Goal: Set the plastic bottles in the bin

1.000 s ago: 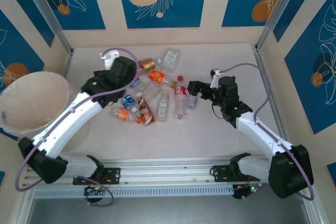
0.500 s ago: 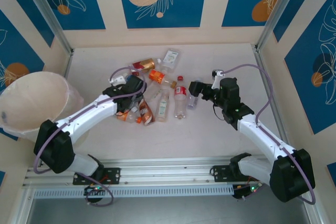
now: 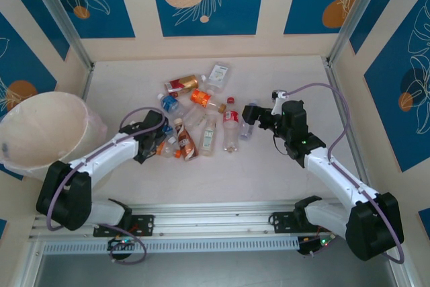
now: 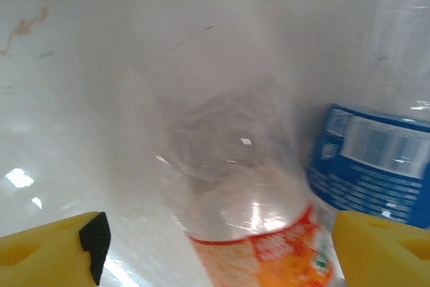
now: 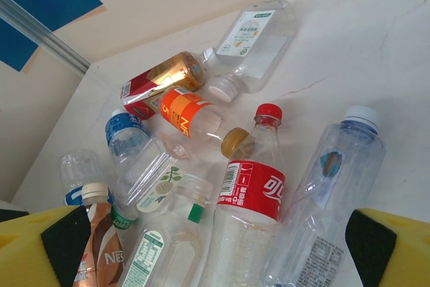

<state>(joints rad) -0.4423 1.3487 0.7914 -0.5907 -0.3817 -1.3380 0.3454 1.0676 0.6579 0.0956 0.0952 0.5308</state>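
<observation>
1. The left gripper [image 4: 218, 250] has its yellow fingers [image 4: 40, 252] spread wide, one at each lower corner.
2. A clear plastic bottle with an orange label [image 4: 235, 186] lies between them.
3. A blue-labelled clear bottle [image 4: 369, 166] lies just beside it, on the right.

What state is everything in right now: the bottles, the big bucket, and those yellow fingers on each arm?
Bin: upright, no bottle seen inside.
Left fingers: open, either side of a clear orange-labelled bottle.
Right fingers: open, holding nothing.
Red-capped bottle: lying down, cap on.
Pale-capped clear bottle: lying down, cap on.
Amber bottle: lying on its side.
</observation>
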